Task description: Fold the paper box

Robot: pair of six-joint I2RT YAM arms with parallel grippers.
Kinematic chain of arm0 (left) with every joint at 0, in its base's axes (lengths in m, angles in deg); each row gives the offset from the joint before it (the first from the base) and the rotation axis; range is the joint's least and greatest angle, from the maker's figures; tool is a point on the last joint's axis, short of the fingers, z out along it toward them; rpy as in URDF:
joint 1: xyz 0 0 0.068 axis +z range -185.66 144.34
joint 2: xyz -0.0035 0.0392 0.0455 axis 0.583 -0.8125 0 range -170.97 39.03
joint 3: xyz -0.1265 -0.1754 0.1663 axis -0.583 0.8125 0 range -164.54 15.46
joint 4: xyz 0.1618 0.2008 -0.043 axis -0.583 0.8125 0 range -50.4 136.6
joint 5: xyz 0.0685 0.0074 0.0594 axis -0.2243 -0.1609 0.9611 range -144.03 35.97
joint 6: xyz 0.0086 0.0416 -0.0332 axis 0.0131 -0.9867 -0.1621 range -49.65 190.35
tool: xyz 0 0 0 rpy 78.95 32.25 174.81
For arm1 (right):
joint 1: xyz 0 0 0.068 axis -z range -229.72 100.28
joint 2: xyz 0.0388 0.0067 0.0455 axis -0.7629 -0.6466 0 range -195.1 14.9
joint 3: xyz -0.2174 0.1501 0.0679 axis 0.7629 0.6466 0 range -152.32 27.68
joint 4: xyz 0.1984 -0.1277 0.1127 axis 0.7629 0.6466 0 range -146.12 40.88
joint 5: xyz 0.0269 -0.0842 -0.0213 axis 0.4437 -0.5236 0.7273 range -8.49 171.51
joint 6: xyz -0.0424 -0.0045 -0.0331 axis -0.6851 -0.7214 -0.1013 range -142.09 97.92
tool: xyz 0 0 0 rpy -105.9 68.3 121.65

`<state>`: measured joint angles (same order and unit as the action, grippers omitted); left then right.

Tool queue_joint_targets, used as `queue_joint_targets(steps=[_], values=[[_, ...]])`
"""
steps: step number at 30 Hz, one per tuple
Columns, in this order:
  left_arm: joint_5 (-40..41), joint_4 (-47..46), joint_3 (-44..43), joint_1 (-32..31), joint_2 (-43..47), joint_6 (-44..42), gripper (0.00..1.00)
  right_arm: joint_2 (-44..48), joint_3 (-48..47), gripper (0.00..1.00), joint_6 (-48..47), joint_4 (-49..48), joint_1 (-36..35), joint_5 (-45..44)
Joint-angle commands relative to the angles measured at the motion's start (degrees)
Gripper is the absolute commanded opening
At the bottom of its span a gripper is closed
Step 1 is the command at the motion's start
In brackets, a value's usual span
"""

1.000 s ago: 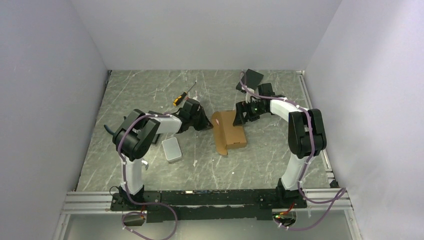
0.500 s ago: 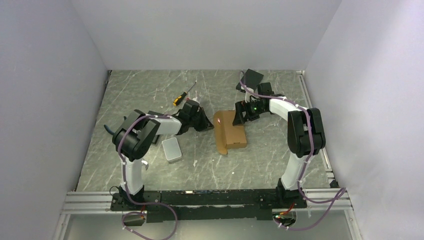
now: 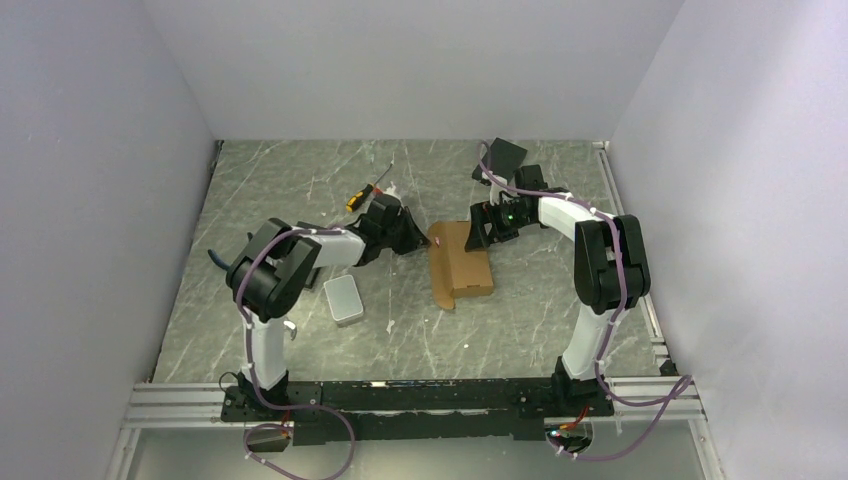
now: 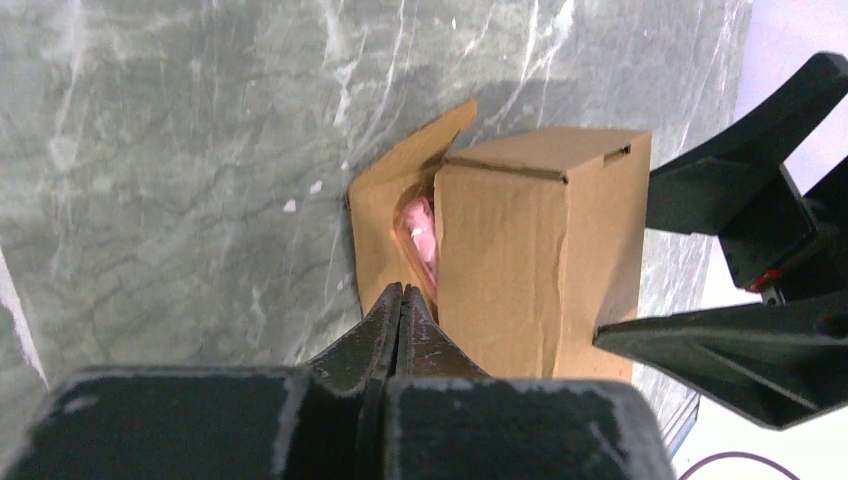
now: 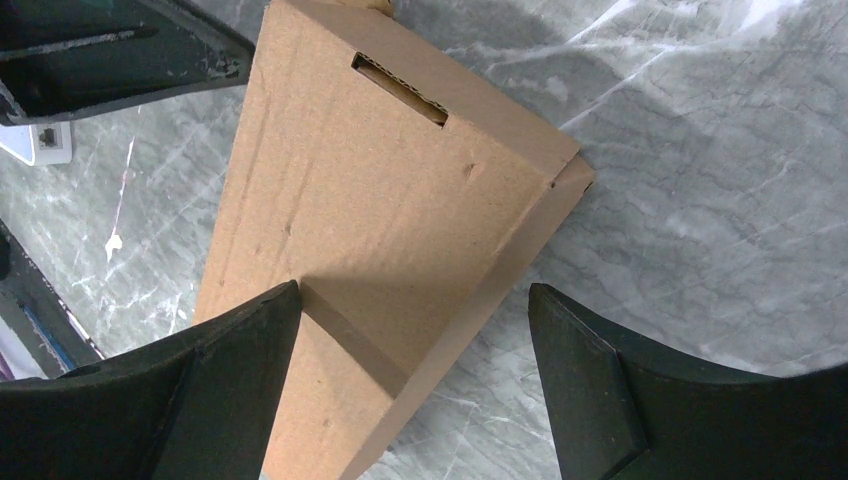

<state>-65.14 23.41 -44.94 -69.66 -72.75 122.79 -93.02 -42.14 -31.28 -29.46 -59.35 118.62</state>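
From the top camera I see the paper box lying on the tabletop between my two grippers. The left gripper is at its left far corner and the right gripper at its far end. A screwdriver lies beyond the left gripper, a grey tin sits behind it beside the arm, and a black slab lies past the right gripper.

On the left wrist camera the left gripper is clenched, tips pressed together with nothing between them. The box lies directly ahead of the tips. They point at the seam where a loose flap stands open from the box body. A pink item shows inside that gap. The right gripper's dark fingers straddle the box's other side.

On the right wrist camera the right gripper is released, jaws spread wide. One finger overlaps the box's top face. The other finger stands apart from the box edge, over bare tabletop.
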Motion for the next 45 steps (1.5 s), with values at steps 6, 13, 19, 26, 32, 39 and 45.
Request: queue_joint_targets(steps=[6,13,19,26,32,39,45], values=[[2.31,2.8,-6.99,-0.45,-4.34,0.21,0.0,-1.62,-1.52,0.87,-0.83,0.94,-0.3,-2.0],[3.64,7.2,-11.29,-1.64,-7.86,-1.53,0.0,-1.59,-1.61,0.87,-0.92,1.16,-0.3,-1.73],[0.7,6.82,-14.24,-3.18,-10.3,-2.14,0.0,-2.2,-1.9,0.87,-1.14,1.64,-0.56,-1.89],[2.17,8.51,-14.05,-4.45,-8.7,-2.59,0.0,-2.25,-1.72,0.87,-1.27,1.43,-0.57,-4.39],[5.45,11.13,-9.66,-4.41,-2.03,-4.33,0.0,-2.38,-1.57,0.83,-1.91,1.56,-0.48,-7.2],[7.85,10.49,-0.4,-4.36,9.61,-8.59,0.07,-3.09,-2.43,0.77,-5.04,3.63,-0.72,-4.65],[10.44,8.45,7.88,-2.0,18.75,-14.33,0.37,-4.05,-3.85,0.75,-9.33,6.47,-3.02,-2.3]])
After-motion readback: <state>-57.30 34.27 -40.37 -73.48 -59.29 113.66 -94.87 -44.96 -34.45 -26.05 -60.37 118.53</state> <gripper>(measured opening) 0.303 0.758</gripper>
